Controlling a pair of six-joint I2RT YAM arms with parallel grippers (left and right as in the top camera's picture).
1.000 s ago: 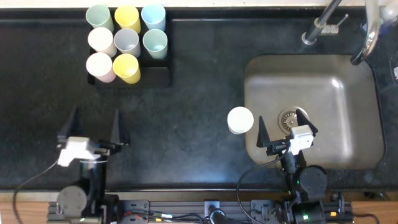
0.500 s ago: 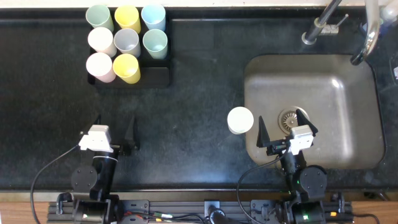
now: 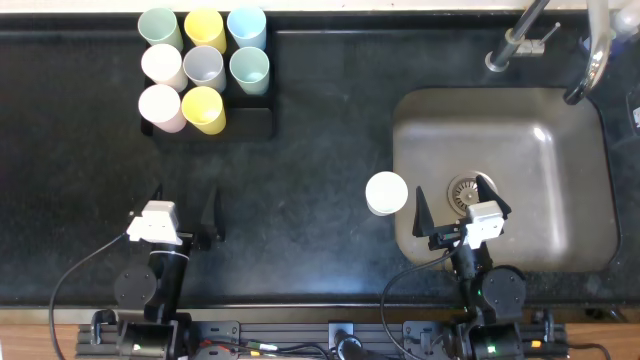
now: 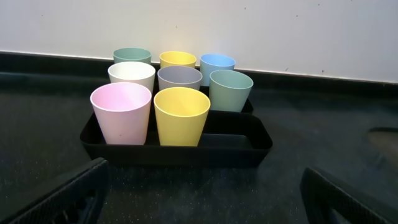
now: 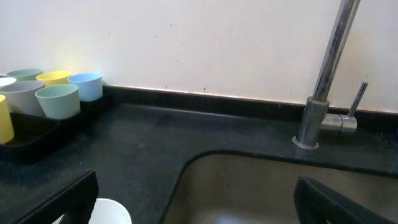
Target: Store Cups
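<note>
Black-fingered, the left gripper [image 3: 187, 207] gapes wide at lower left. The right gripper [image 3: 455, 203] is equally wide at the sink's [image 3: 500, 110] left rim, a white cup [image 3: 386, 193] just beside it. Eight cups [image 3: 204, 68] stand in the tray [image 3: 252, 122], upper left.

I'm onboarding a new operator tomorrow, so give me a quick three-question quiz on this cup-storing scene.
1. How many cups stand in the black tray?
2. True or false: the loose white cup stands on the counter, outside the sink.
3. Where is the tray's free slot? A. beside the front yellow cup, on its sink side; B. in the middle; C. in the back row.
Key: 1. eight; 2. true; 3. A.
</note>
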